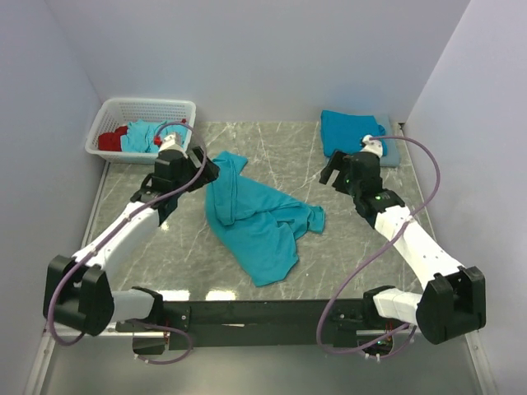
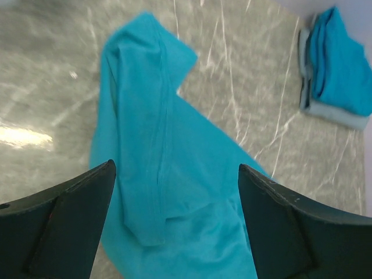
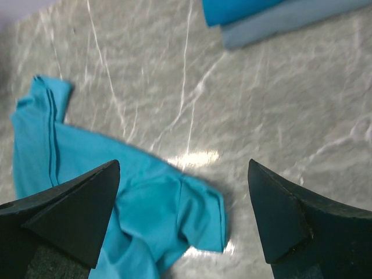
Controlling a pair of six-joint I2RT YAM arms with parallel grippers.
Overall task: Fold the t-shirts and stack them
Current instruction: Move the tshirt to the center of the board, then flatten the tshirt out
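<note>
T-shirt (image 1: 255,218) lies crumpled mid-bench (image 1: 173,247), long axis running far-left to near-right. Left gripper (image 1: 202,167), fingers apart and empty, sits at its far-left end and is nearer. Right gripper (image 1: 333,173), also apart and empty, stands off to the shirt's right.

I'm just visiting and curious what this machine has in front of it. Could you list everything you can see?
loose t-shirt: one, teal, crumpled mid-table.
folded stack: one, teal over pale blue-grey, far right corner.
basket: one, white lattice, far left corner.
red cloth: one, in the basket.
turquoise cloth: one, in the basket.
table: one, grey marbled.
left gripper: one, black, open, empty.
right gripper: one, black, open, empty.
</note>
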